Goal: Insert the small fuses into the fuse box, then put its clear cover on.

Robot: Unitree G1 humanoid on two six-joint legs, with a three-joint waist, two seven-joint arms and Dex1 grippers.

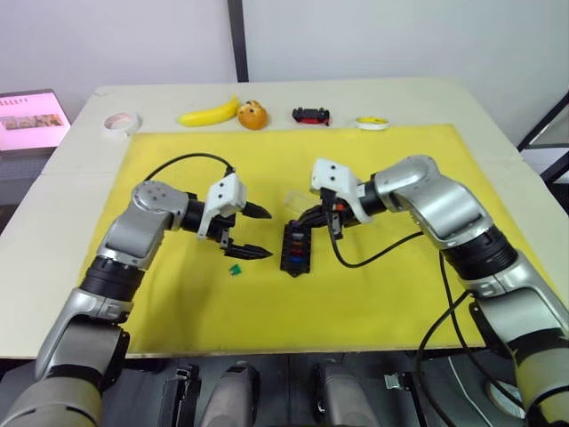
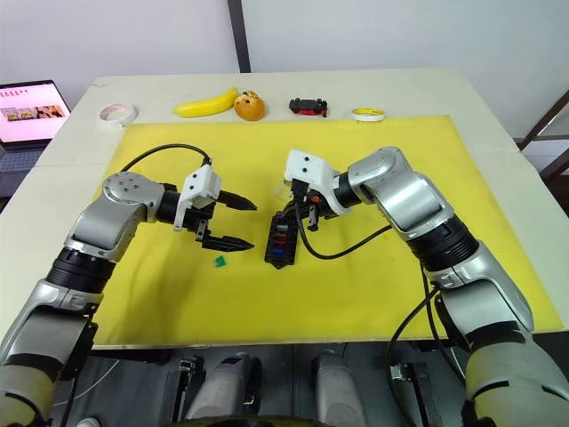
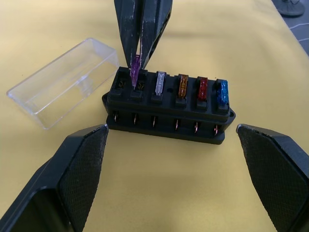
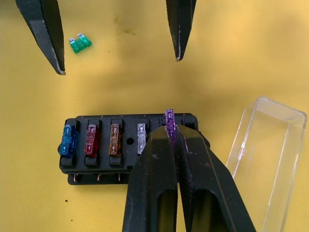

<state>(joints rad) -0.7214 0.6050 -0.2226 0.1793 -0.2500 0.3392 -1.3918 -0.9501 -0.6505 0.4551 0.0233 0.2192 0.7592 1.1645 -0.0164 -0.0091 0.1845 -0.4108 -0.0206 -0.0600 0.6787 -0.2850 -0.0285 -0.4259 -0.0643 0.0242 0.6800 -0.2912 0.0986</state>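
The black fuse box (image 1: 293, 250) lies mid-mat with several fuses (image 4: 115, 139) seated in one row: blue, red, amber and pale grey. My right gripper (image 4: 170, 133) is shut on a purple fuse (image 3: 135, 73), holding it upright at the second slot from the end of that row, next to the grey one. The clear cover (image 3: 62, 83) lies open side up on the mat just beyond the box. A green fuse (image 1: 236, 269) lies loose on the mat to the left of the box. My left gripper (image 1: 266, 233) hovers open beside the box, above the green fuse, holding nothing.
The yellow mat (image 1: 178, 302) covers the table's middle. Along the far edge lie a tape roll (image 1: 120, 124), a banana (image 1: 209, 113), an orange (image 1: 253, 115), a black-and-red toy car (image 1: 311, 115) and a yellow tape roll (image 1: 373, 123). A laptop screen (image 1: 31, 120) stands at far left.
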